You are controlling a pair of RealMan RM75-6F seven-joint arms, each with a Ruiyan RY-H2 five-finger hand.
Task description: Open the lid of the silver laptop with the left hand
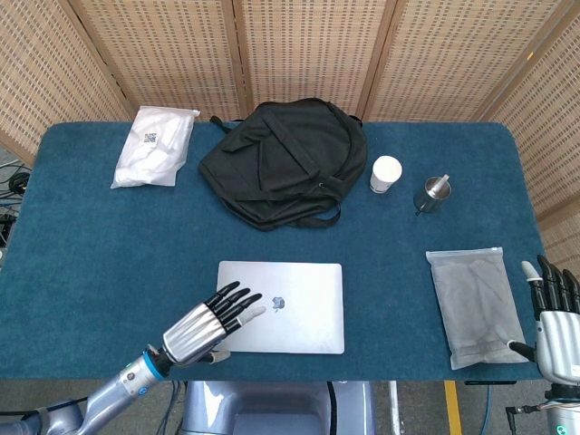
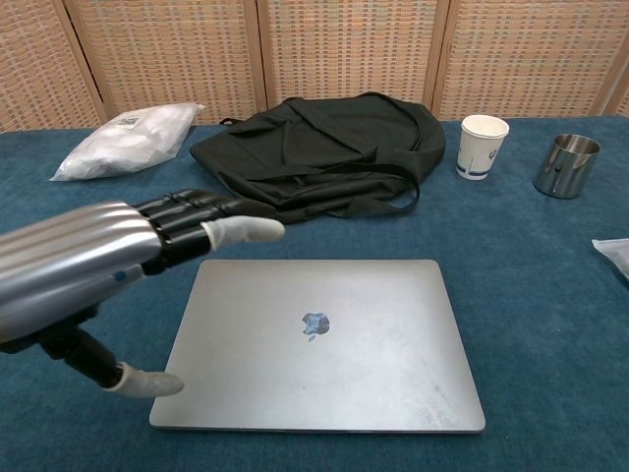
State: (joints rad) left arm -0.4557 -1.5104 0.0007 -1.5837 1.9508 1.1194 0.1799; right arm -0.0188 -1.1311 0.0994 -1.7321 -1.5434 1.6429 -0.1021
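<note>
1. Background: woven cane screen panels (image 1: 299,50) stand behind the work area.
2. Surface (image 1: 82,245): a blue-covered surface carries every item in play.
3. Black backpack (image 1: 281,163): lies flat at the far centre of the surface, well apart from the working zone.
4. Silver laptop (image 1: 294,304): sits at the near centre edge with the lid fully down and the logo facing up. The front lip faces the robot.
5. Grey pouch (image 1: 471,304) and white packet (image 1: 154,145): the pouch lies at the near right, the packet at the far left. Neither is involved.
6. Paper cup (image 1: 385,172) and steel cup (image 1: 433,192): both stand to the right of the backpack.
7. Left robot hand (image 1: 210,323): open and holding nothing, fingers extended over the near left corner of the lid. In the chest view the thumb (image 2: 147,383) hangs just beside the laptop's left front edge. Contact with the lid cannot be confirmed.
8. Right robot hand (image 1: 555,322): open, fingers apart, empty, parked at the near right edge beside the pouch.
9. Step in hand, as judged: approach; the lift has not begun.
10. Next move, as judged: bring the fingertips to the front lip, catch the edge, and raise the lid about its rear hinge without sliding the base.
</note>
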